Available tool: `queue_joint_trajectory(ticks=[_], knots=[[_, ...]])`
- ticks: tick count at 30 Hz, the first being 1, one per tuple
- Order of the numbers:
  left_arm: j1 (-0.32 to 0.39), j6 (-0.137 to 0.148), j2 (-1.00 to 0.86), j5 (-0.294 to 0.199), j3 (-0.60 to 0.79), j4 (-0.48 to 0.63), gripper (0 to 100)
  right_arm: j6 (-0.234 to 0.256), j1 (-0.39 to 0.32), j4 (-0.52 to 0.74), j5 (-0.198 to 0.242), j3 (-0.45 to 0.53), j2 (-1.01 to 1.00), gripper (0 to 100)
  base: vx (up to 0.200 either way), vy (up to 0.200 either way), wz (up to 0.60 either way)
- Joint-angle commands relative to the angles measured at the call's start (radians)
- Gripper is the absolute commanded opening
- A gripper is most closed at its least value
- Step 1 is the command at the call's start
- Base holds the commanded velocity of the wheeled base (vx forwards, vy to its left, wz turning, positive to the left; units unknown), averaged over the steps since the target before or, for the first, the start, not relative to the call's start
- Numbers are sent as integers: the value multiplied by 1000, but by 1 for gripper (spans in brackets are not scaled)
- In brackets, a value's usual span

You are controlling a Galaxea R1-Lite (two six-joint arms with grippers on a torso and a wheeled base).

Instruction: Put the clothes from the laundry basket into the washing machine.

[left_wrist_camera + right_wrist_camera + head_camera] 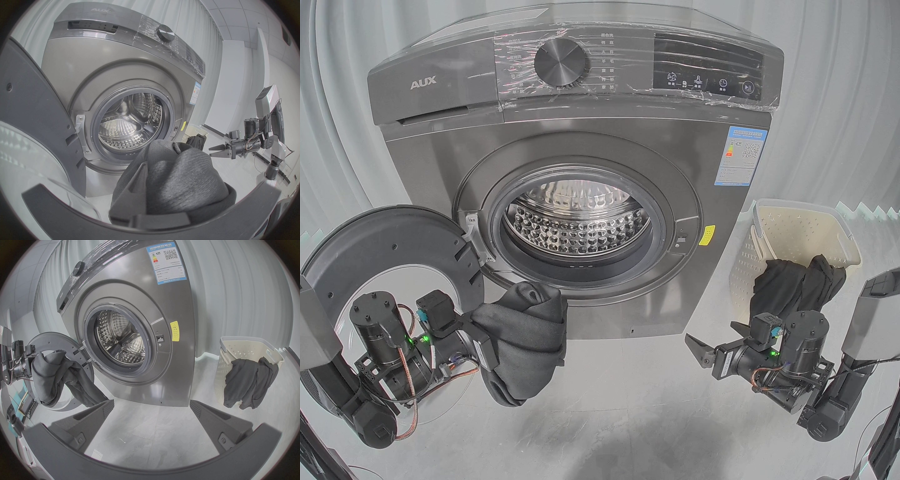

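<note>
Curtain (844, 112): pale folds hang behind and to both sides of the machine.
Washing machine (425, 156): grey front-loader on the light floor; clear plastic film covers its control panel.
Door (375, 244): swung fully open to the left, and the left arm sits in front of its window.
Drum (575, 219): mouth open, with perforated steel wall in sight all round.
Laundry basket (800, 212): cream and perforated, standing just beside the machine's right side.
Dark clothes (794, 284): draped over the basket's front rim, hanging down its outer wall.
Grey garment (525, 337): off the floor, bunched before the machine's front, below and left of the drum mouth.
Left gripper (478, 337): clamped on the grey garment.
Right gripper (712, 340): jaws spread apart, holding nothing, low in front of the basket.
Dial (560, 62): round, at the panel's centre.
Yellow sticker (707, 235): beside the door latch.
</note>
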Motion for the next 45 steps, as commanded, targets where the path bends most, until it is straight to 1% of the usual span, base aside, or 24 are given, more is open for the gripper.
queue_joint_trajectory(ticks=[1, 7, 10, 13, 22, 25, 31, 40, 45], knots=[[0, 0, 13, 0, 3, 0, 0, 3, 2, 0, 0, 0, 5, 100, 0, 0, 0], [-5, 2, 25, 0, 3, 0, 0, 3, 9, 0, -1, 0, 1, 100, 200, 0, 0], [-10, 5, 30, 0, 6, -1, 0, 5, 9, -2, -1, 0, 0, 100, 0, 0, 0], [-11, 17, 31, 0, 11, -1, 0, 5, 9, -2, -1, 1, 1, 100, 0, 0, 0], [-14, 19, 36, 0, 14, -1, 0, 5, 11, -2, -1, 5, 3, 100, 0, 0, 0], [-16, 29, 36, 0, 21, -1, 0, 6, 11, -2, -1, 5, 5, 100, 0, 0, 0], [-13, 32, 42, 0, 18, -1, 0, 6, 11, -2, -1, 5, 5, 100, 0, 0, 0], [-16, 34, 58, 0, 15, -1, 0, 6, 17, -2, -1, 5, 3, 100, 200, 0, 0], [-23, 34, 62, 0, 18, -1, 0, 6, 17, -2, -1, 6, 3, 100, 0, 0, 0]])
